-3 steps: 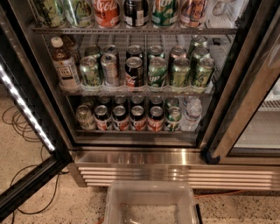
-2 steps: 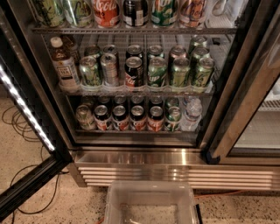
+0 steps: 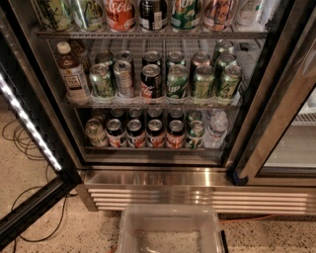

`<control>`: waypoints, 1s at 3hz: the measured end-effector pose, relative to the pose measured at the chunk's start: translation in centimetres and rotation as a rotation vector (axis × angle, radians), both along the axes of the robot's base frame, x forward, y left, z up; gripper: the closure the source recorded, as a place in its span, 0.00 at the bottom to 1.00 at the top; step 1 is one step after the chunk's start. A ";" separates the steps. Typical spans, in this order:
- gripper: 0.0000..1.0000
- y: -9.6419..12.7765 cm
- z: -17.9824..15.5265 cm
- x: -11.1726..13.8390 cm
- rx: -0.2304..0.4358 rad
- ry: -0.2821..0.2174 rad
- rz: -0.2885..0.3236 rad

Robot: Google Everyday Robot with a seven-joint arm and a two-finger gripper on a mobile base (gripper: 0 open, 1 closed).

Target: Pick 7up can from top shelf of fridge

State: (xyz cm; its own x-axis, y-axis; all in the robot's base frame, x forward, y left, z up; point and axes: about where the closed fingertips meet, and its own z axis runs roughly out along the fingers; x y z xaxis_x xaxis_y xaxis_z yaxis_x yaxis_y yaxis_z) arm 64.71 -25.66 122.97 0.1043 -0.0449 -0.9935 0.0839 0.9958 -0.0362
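- Gripper out of the camera view; no telling its state or where it hangs.
- Fridge point(image 3: 163, 179) seen from the front, door point(image 3: 29, 148) swung open at left with a lit white strip along its edge, ribbed steel base below.
- Top shelf point(image 3: 148, 34) running across the upper edge of the view, one row of cans standing on it, all cut off by the frame so only lower halves show.
- 7up can point(image 3: 185, 12) upright in that row, right of centre, green lettering showing; just beside a dark can point(image 3: 153, 12) on its left and a pale pinkish can point(image 3: 217, 12) on its right.
- Red Coca-Cola can point(image 3: 120, 14) further left, beyond the dark one.
- Middle rack point(image 3: 148, 104) packed with green and silver cans, one black cola can point(image 3: 151, 81) at centre and a tea bottle point(image 3: 72, 74) at far left.
- Lower rack holding a row of dark cans and a clear water bottle point(image 3: 216, 129) at right.
- Clear plastic bin point(image 3: 170, 232) at the bottom edge, in front of the base.
- Black cables point(image 3: 19, 143) looping over the speckled floor at left.
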 end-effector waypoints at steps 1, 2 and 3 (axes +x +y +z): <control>1.00 -0.2 0.7 -0.3 0.013 -0.017 -0.005; 1.00 -0.3 0.6 -0.3 0.014 -0.018 -0.008; 1.00 -0.5 0.6 -0.2 0.019 -0.020 -0.018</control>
